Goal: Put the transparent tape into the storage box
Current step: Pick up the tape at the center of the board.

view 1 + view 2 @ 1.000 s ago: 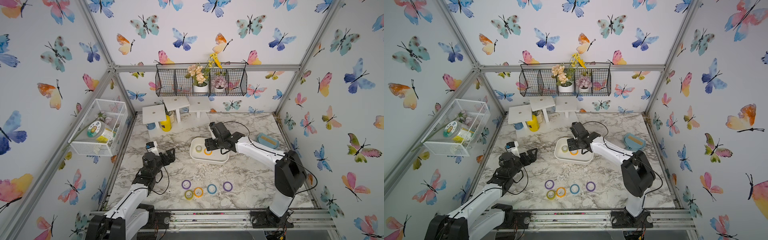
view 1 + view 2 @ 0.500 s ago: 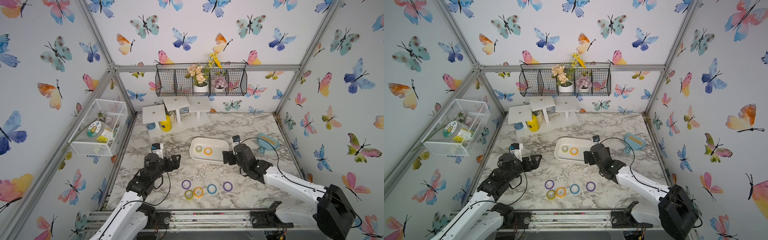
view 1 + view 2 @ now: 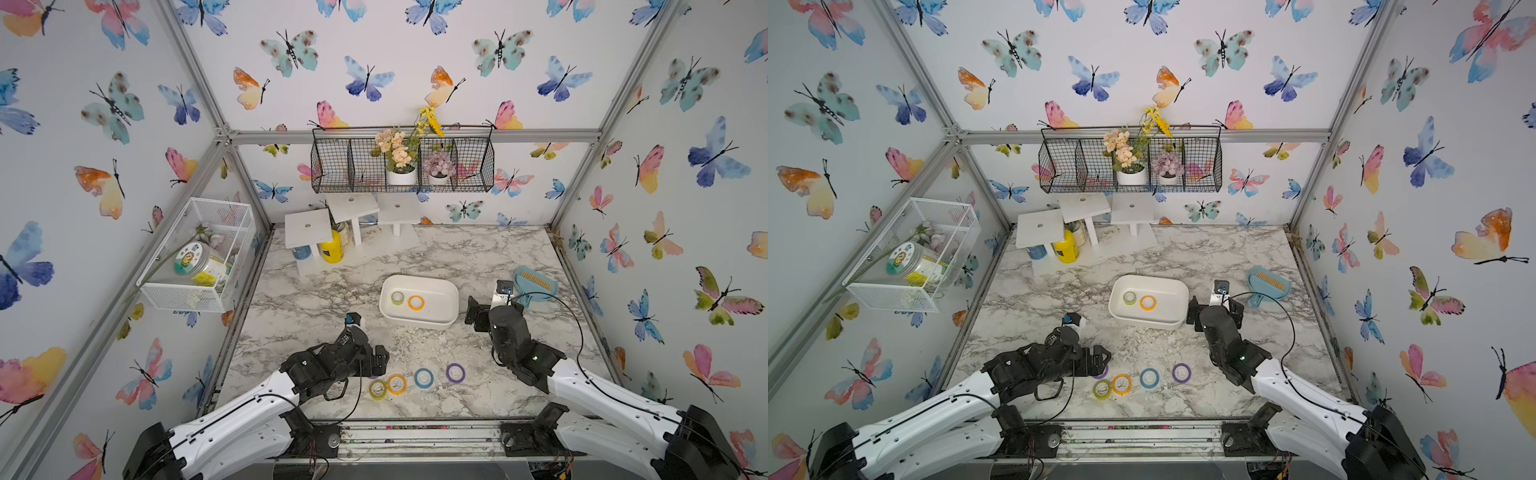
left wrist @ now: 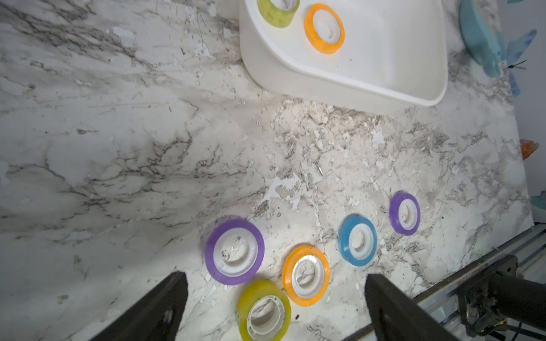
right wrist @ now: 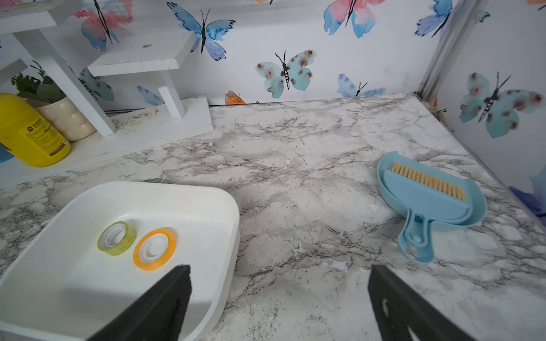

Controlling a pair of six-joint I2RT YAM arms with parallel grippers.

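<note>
In a top view, the storage box holds two tape rolls; five more lie loose nearby. Left wrist: our left gripper spreads wide over those, presumably to straddle one. Right wrist: our right gripper gapes empty beside the box.

We count seven tape rolls in all. Two lie inside the single storage box: a green roll and an orange roll. Five lie on the table on the near side of the box: a purple roll, a second purple roll, a blue roll, a second orange roll and a yellow-green roll. Beside the box sits one blue dustpan holding one brush. Behind the box stand three white stands and one yellow bottle.
</note>
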